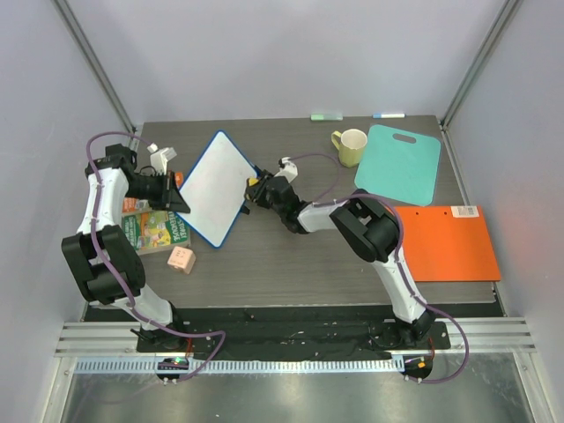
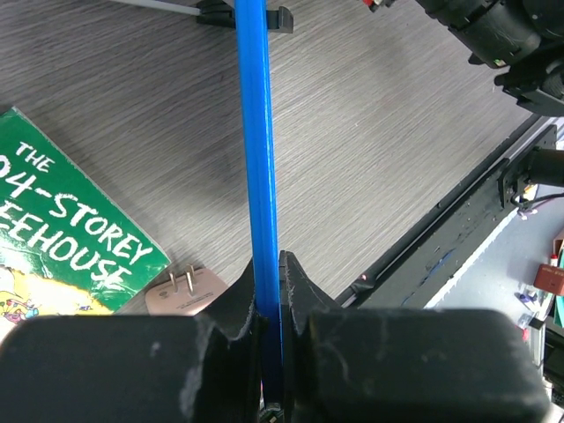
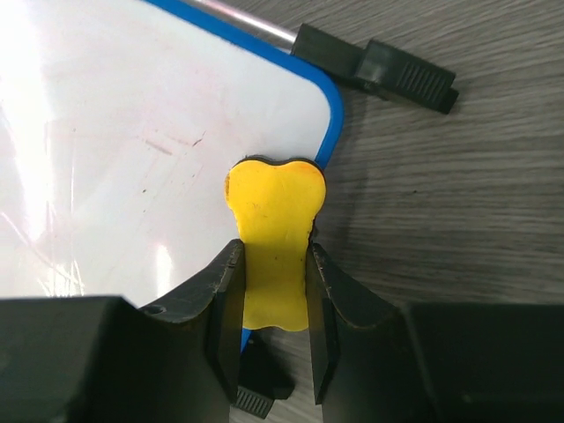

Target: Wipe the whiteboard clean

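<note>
Your left tool (image 2: 267,273) is pinched narrow on the blue rim of the whiteboard (image 1: 211,187). The board sits diagonally at the left of the surface (image 1: 291,256), with a green book (image 1: 154,231) just beside its lower left edge. Your right tool (image 3: 273,264) grips a yellow eraser (image 3: 275,207), pressed at the board's rounded right corner. You have open room between the arms. The mug (image 1: 351,146) and the teal cutting board (image 1: 398,163) sit side by side on the right.
</note>
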